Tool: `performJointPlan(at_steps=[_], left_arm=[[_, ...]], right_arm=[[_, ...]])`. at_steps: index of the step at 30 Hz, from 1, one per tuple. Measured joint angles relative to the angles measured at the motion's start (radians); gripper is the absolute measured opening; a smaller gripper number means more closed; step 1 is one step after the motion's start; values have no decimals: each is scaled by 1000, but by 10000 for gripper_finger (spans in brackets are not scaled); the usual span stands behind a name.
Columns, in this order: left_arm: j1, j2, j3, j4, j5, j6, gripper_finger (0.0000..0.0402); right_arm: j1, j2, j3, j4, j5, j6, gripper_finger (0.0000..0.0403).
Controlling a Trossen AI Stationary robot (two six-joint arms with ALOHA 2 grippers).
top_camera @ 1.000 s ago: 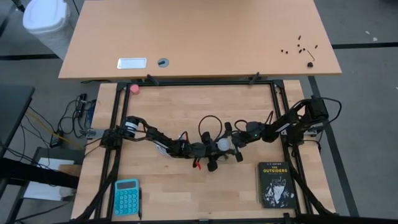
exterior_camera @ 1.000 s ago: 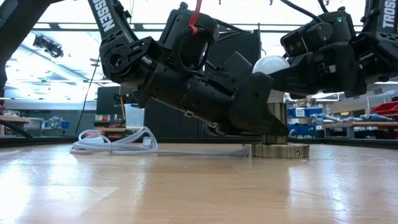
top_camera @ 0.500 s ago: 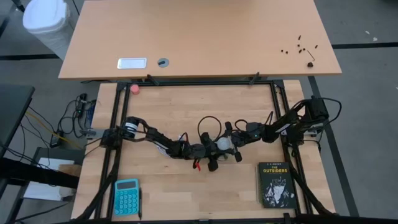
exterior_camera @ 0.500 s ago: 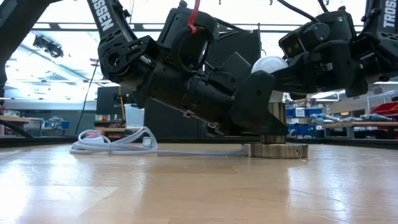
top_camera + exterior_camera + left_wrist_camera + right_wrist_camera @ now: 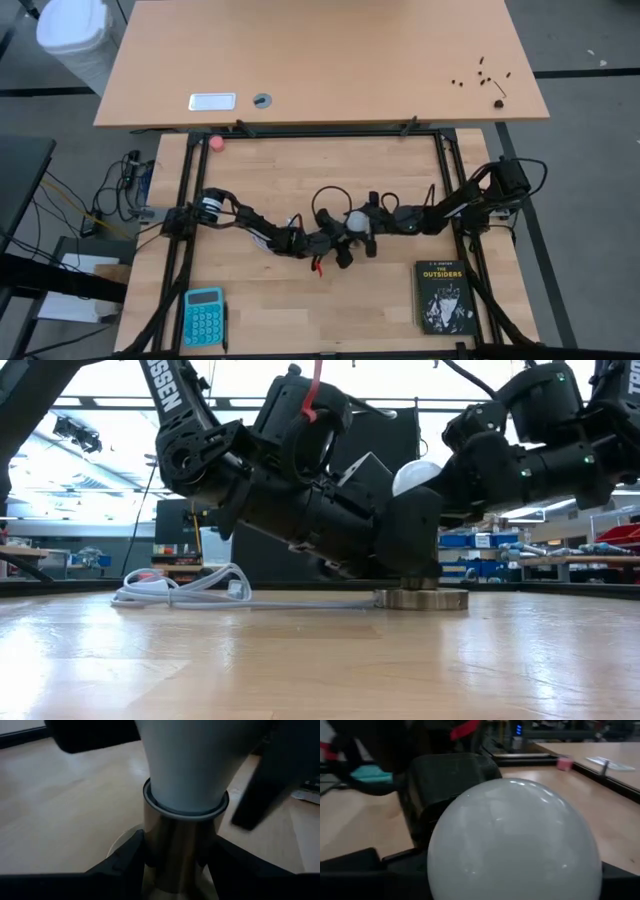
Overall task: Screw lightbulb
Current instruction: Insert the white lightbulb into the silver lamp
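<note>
The white lightbulb (image 5: 355, 220) stands upright at the table's middle, its narrow neck (image 5: 186, 780) down inside the collar of a metal socket (image 5: 180, 840). The socket's round base disc (image 5: 420, 599) rests flat on the wood, and a white cord (image 5: 190, 592) trails from it. My left gripper (image 5: 180, 870) comes from the table's left, low at the socket, and is shut on its stem. My right gripper (image 5: 485, 887) comes from the table's right, higher up, with the bulb's globe (image 5: 515, 840) between its fingers. My left gripper pinches the socket's upright metal stem (image 5: 172, 852) between its two fingers (image 5: 125, 865), just below the collar. The fingers come from the table's left, slanting slightly down. The socket stands upright with its base disc on the table. My right gripper has the bulb's round globe (image 5: 415, 472) between its two fingers (image 5: 355, 867), one on each side. It comes almost level from the table's right. The bulb stands upright with its neck in the socket.
A black book (image 5: 443, 296) lies near the front right and a teal calculator (image 5: 203, 316) at the front left. A pink ball (image 5: 216, 143) sits at the far left by the black frame rail (image 5: 300, 132).
My right gripper has rolled and swung around the bulb, its wrist now higher and tilted. My left gripper has turned a little. The socket with the bulb has slid a short way along the table toward the far and left edges, staying upright.
</note>
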Motion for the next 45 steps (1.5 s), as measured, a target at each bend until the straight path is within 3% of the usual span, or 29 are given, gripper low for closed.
performJointPlan(at_steps=[7, 14, 22, 27, 30, 45], left_arm=[[-2, 0, -1, 8, -61, -6, 184], [-8, 0, 0, 10, -68, -1, 184], [-11, -1, 1, 7, -23, 16, 184], [-10, -3, 3, 6, 69, 33, 184], [-7, -3, 4, 6, 96, 34, 184], [-6, -3, 4, -10, 100, -3, 184]], right_arm=[[31, 1, 109, -218, 141, 70, 259], [33, 2, 121, -229, 134, 107, 259], [27, -65, 115, -310, 25, 63, 305], [-26, -136, 115, -443, -248, 19, 333], [-56, -181, 116, -528, -349, -4, 340], [-79, -398, 116, -891, -409, -122, 322]])
